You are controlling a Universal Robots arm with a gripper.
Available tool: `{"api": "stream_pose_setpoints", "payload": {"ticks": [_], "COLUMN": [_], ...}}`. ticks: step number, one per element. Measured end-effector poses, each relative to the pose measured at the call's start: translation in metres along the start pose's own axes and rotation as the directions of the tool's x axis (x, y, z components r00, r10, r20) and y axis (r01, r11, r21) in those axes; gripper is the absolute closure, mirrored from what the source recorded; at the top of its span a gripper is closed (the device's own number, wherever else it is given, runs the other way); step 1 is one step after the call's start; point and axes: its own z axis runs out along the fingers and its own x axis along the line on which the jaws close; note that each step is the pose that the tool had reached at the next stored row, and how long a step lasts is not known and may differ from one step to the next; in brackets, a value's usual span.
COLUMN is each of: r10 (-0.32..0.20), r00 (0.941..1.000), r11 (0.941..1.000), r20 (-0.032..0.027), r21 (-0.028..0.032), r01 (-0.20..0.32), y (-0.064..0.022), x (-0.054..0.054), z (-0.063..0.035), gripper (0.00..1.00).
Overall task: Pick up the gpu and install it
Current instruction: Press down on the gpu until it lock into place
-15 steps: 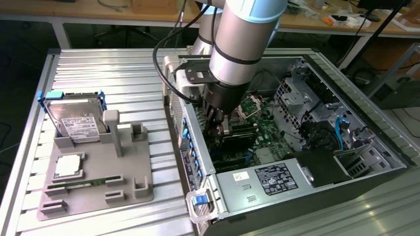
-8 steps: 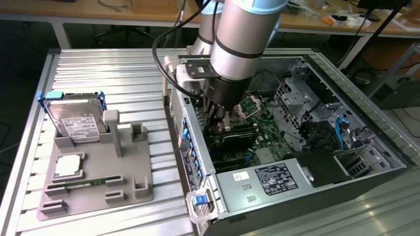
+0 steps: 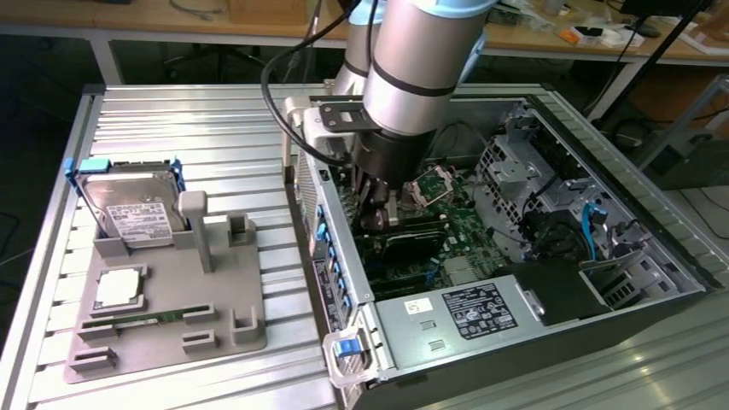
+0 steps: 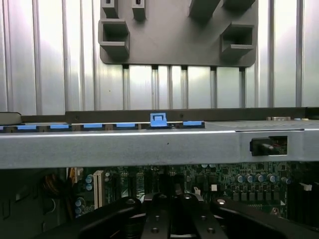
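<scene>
Claw (image 3: 381, 213) closed, down inside the open PC case (image 3: 638, 282), frame centre, over the motherboard (image 3: 456, 226). Dark gpu (image 3: 412, 232) sits just below the claw on the board; can't tell if it's gripped. Grey parts holder (image 3: 217, 282) on the bench (image 3: 205, 128), left, carries the hard drive (image 3: 135, 213).

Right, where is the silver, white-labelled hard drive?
The silver hard drive stands at the exterior view's left, in the grey plastic holder beside the open computer case.
</scene>
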Motion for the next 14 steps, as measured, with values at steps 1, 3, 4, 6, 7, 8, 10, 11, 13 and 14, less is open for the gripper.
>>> {"api": "stream_pose_setpoints", "payload": {"ticks": [1,3,4,6,7,8,10,11,13,14], "r10": [0.000,0.000,0.000,0.000,0.000,0.000,0.000,0.000,0.000,0.000], "r00": [1.0000,1.0000,1.0000,1.0000,1.0000,1.0000,1.0000,1.0000,1.0000,1.0000], "r11": [1.0000,1.0000,1.0000,1.0000,1.0000,1.0000,1.0000,1.0000,1.0000,1.0000], "r20": [0.0000,0.0000,0.0000,0.0002,0.0000,0.0000,0.0000,0.0000,0.0001,0.0000], "r21": [-0.0001,-0.0002,-0.0004,-0.0007,-0.0009,-0.0011,-0.0014,-0.0015,-0.0016,-0.0016], "r01": [0.000,0.000,0.000,0.000,0.000,0.000,0.000,0.000,0.000,0.000], "y": [0.0000,0.0002,0.0002,0.0007,0.0012,0.0017,0.0030,0.0042,0.0076,0.0090], "x": [0.0000,0.0000,0.0000,0.0000,0.0000,0.0000,0.0000,0.0001,0.0001,0.0001], "z": [-0.0013,-0.0037,-0.0046,-0.0052,-0.0053,-0.0054,-0.0054,-0.0053,-0.0052,-0.0051], "gripper": [0.89,0.89,0.89,0.89,0.89,0.89,0.89,0.89,0.89,0.89]}}
